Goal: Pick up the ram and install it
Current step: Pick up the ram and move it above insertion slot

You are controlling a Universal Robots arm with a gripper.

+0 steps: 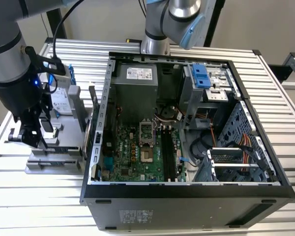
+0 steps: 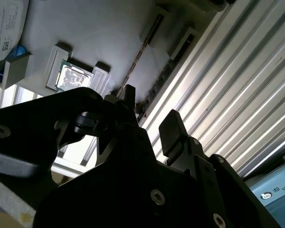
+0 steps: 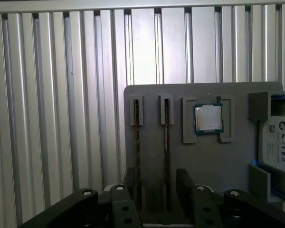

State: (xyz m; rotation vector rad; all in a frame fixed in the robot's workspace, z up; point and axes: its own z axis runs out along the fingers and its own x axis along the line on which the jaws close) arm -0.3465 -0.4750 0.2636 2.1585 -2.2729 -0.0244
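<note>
As seen in the exterior view, located gripper (image 1: pixel 32 135) low over the grey fixture plate (image 1: pixel 59 160), on the slatted metal table (image 1: pixel 39 206) at the exterior view's left of the open computer case (image 1: pixel 187 196). Found jaws spread wide and gripping nothing; confirmed in both wrist views, with dark fingers (image 3: pixel 186 183) well parted.

Recorded two sticks answering to the ram in the first wrist view: first ram stick (image 3: pixel 166 137) and second ram stick (image 3: pixel 136 137). Found each standing on its long edge in its own narrow slot of the fixture plate, parallel and just beside one another. Placed first ram stick nearer the square silver processor (image 3: pixel 208 118), itself seated in a shallow recess of the same plate. Noted hard drive (image 3: pixel 281 142) with white label on the far side of the processor from the sticks.

Placed fingertips over the near ends of the sticks. Could not determine contact between fingers and either stick. Could not settle alignment either: judged first ram stick within the gap by the first wrist view, second ram stick within the gap by the second wrist view.

Inside the case, noted green motherboard (image 1: pixel 137 157) with long black memory slots (image 1: pixel 167 152), well apart from both sticks. Recorded both sticks as seated in the fixture, not yet in the case.
</note>
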